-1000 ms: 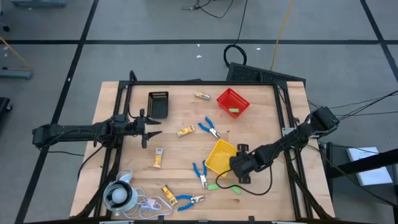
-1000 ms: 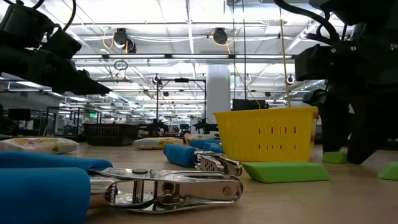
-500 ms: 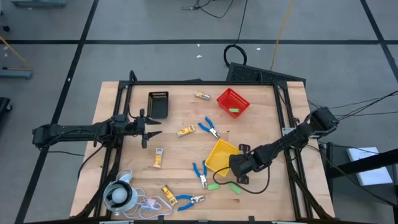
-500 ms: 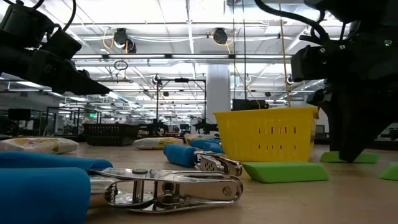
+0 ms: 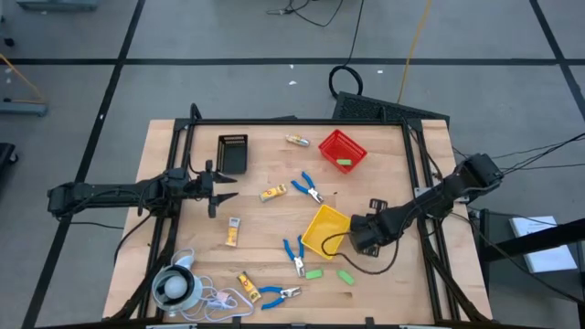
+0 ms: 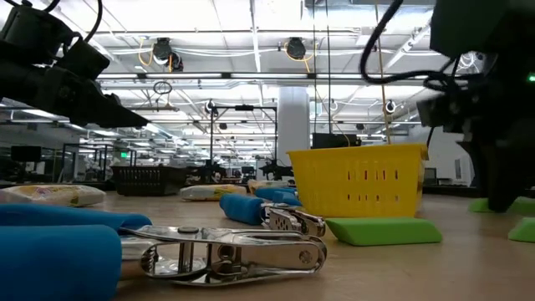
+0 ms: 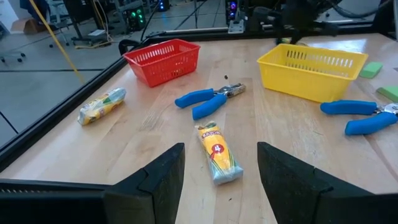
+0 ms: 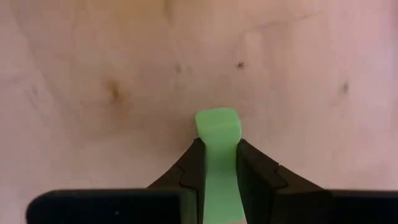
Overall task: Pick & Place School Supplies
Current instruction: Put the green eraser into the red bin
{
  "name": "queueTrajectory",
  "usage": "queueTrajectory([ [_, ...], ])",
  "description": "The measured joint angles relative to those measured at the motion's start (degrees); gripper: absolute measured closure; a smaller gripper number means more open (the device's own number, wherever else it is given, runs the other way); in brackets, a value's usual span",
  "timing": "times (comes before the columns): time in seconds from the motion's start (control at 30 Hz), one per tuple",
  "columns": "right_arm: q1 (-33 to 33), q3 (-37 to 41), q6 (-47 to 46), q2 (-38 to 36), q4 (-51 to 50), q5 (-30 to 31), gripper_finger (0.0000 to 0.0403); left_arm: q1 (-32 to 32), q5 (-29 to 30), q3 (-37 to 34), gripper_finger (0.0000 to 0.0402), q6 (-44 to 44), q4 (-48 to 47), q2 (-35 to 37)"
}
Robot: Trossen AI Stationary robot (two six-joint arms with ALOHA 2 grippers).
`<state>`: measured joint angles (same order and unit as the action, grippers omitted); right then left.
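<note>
My right gripper [image 5: 358,239] is shut on a bright green block [image 8: 217,127] just right of the yellow bin [image 5: 325,229]. Two more green blocks [image 5: 313,273] [image 5: 345,276] lie flat on the table near the front. Blue-handled pliers [image 5: 308,188] [image 5: 294,255] [image 5: 277,293] and yellow packets [image 5: 272,193] [image 5: 233,231] lie scattered on the wood. My left gripper [image 5: 218,189] hangs open over the table's left side and holds nothing. One packet [image 7: 217,157] lies farther off in front of it. My right gripper pinches the green block's two long sides [image 8: 217,163] between its two fingers [image 8: 193,163]. The block runs along the fingers, and its free end [image 8: 217,121] sticks out past their tips. The fingers come from above. The block [image 6: 501,205] sits low over the wood; whether it is clear of it, I cannot tell.
A red bin [image 5: 342,150] with a green block in it stands at the far middle, and a black bin [image 5: 233,153] at the far left. A white round object with a cord [image 5: 174,286] lies at the near left corner. Bare wood shows right of the yellow bin.
My right gripper has shut on a green block just right of the yellow bin. It has then carried the block toward the table's far and right edges. The other two green blocks have stayed where they were.
</note>
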<state>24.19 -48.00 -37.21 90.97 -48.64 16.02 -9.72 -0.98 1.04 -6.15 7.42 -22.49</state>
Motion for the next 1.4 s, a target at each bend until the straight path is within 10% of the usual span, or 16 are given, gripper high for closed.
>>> queueTrajectory([
  [0.37, -9.9, 2.9, 10.2, -4.0, 5.6, 11.2, 0.0352, 0.0, -0.4, 0.0, 0.0197, -0.1, 0.0, 0.0],
  [0.8, -18.5, 18.5, 25.7, -27.2, 34.4, 11.0, 0.0352, 0.0, -0.4, 0.0, 0.0197, 0.5, -0.2, 0.0],
  [1.1, -29.6, 33.7, 40.6, -32.3, 75.2, 7.2, 0.0352, 0.0, -0.4, 0.0, 0.0197, 0.7, -0.2, 0.0],
  [1.4, -45.5, 32.2, 44.3, -28.1, 81.5, -4.3, 0.0352, 0.0, 0.1, 0.0, 0.0197, 0.2, 0.1, 0.0],
])
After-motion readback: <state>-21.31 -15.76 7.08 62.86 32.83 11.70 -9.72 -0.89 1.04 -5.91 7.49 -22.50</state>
